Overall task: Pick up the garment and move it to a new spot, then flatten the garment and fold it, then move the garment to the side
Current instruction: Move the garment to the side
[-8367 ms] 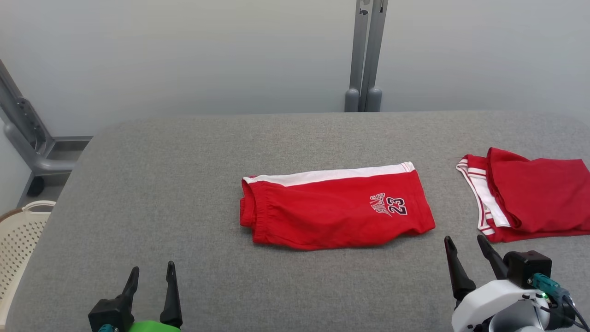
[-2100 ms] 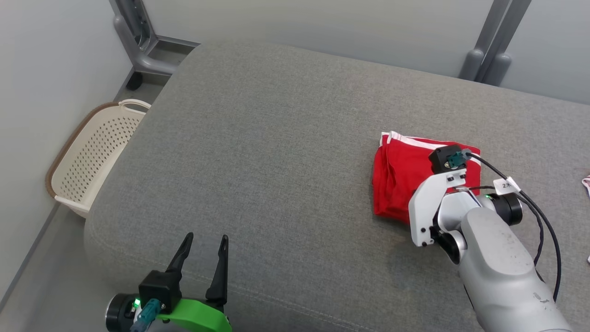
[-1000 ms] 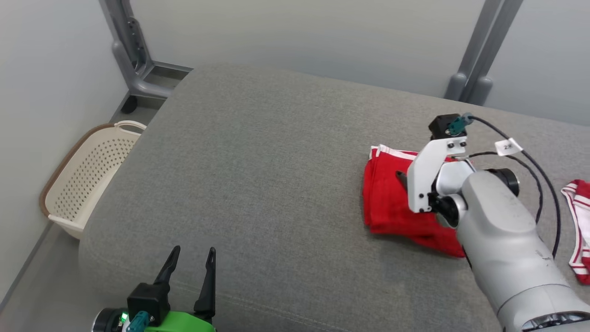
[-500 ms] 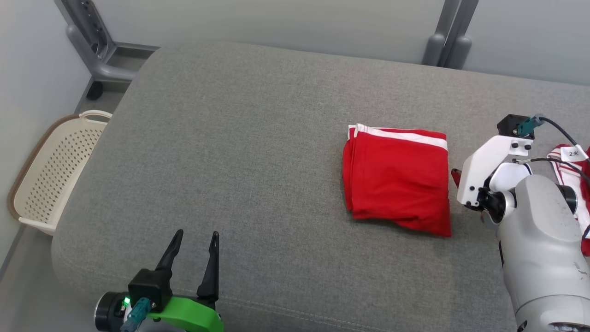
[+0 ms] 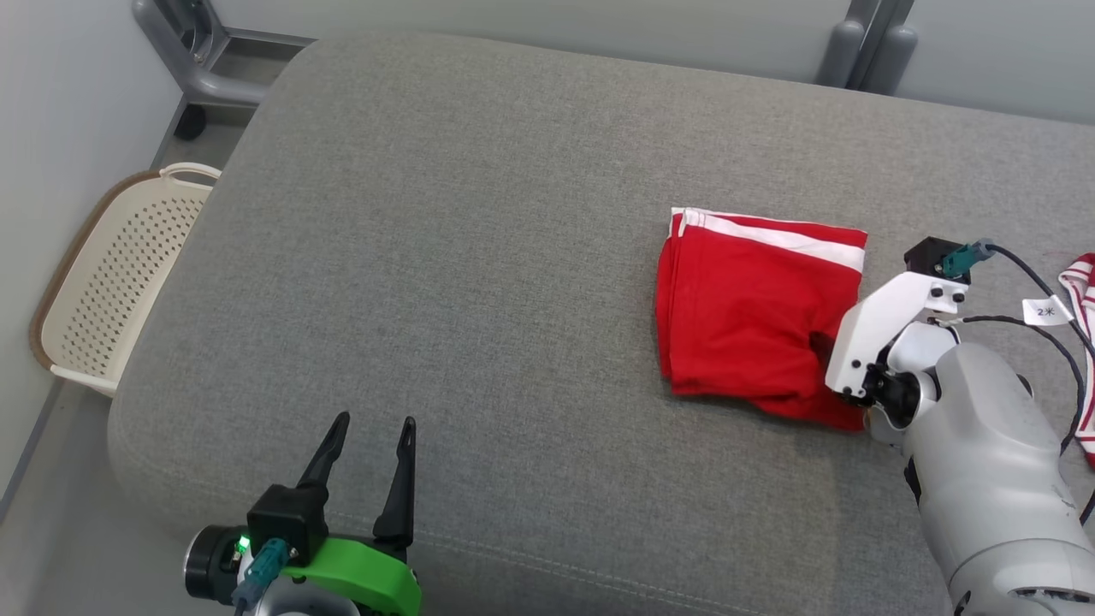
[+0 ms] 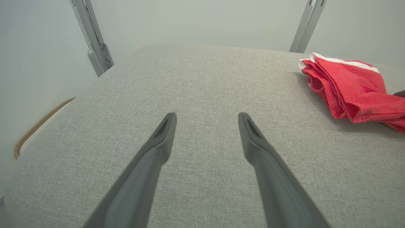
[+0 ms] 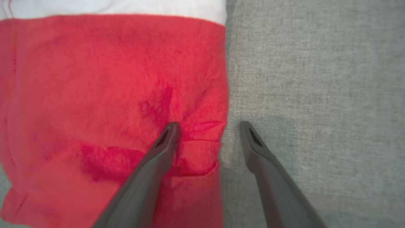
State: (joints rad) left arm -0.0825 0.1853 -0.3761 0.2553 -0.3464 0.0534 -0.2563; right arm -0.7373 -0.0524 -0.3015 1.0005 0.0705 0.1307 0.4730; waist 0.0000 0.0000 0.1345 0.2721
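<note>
Grey padded surface [image 5: 479,257] everywhere below, with rounded front edge and one seam line closest to the robot. Right at this front edge, low on the left of the head view, left claw [image 5: 375,419]: fingers spread wide, gripping nothing, hanging over bare grey cloth. Much free room ahead of it and to both sides, as seen from the left wrist.

A little further in, on the right half, right claw [image 7: 208,124], also spread apart and pinching nothing. One finger [image 7: 164,142] lying on red cloth, small wrinkles around its tip; other finger over bare grey just beside the cloth. Side edge of the cloth thus between the two fingers.

Under and beyond this claw, folded red garment [image 5: 753,316], nearly square, flat on the surface, right of the middle, well apart from front edge and from far edge. White stripe [image 5: 770,238] along its far side, stacked fold layers visible on its left side, near edge a bit uneven.

Left of the garment, a wide open stretch of grey up to the rounded left corner. Past the left edge, lower down, cream basket [image 5: 120,274] with holes, close against the side. At the right border, part of a second garment [image 5: 1080,291], red and white, apart from the folded one.

Farthest, behind the far edge, grey metal posts [image 5: 868,43], grey frame [image 5: 184,60] at the left, and pale wall.
</note>
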